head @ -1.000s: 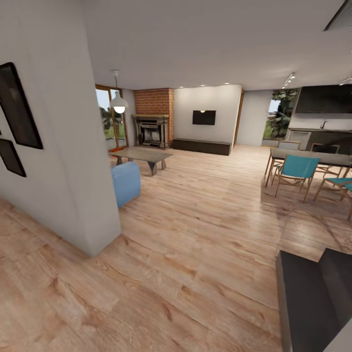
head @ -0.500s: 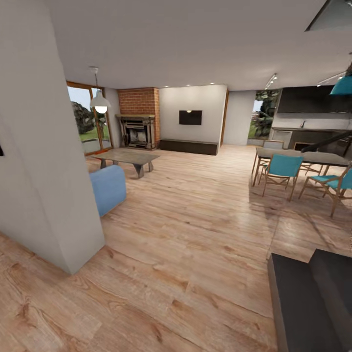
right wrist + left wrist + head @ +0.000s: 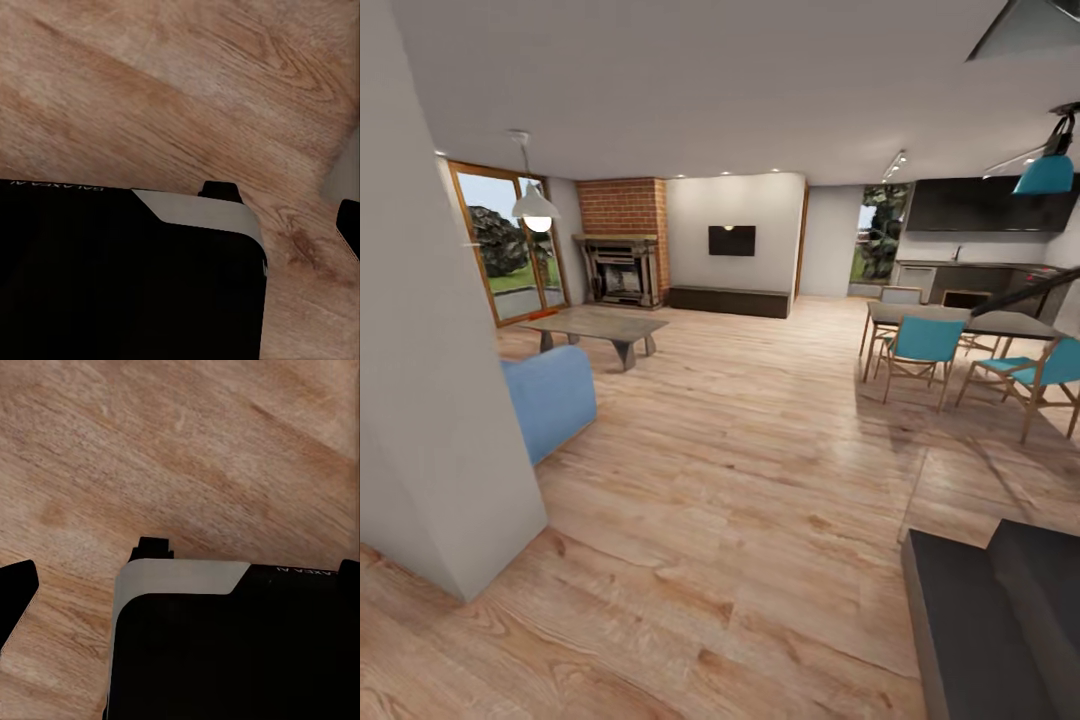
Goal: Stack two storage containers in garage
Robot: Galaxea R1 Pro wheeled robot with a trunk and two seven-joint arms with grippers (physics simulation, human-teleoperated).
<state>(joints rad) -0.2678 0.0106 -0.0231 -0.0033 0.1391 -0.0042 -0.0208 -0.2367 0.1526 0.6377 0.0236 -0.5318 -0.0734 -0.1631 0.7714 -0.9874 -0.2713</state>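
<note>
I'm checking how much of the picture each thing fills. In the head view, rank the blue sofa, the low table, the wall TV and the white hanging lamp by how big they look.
1. Blue sofa, nearest the camera.
2. Low table, farther off.
3 and 4. Wall TV and hanging lamp look about alike; I won't rank them.

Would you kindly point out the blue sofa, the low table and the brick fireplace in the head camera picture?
blue sofa point(image 3: 550, 398), head view, on its rounded front end.
low table point(image 3: 595, 323), head view, on the middle of its top.
brick fireplace point(image 3: 622, 207), head view, on the brick face above the mantel.
</note>
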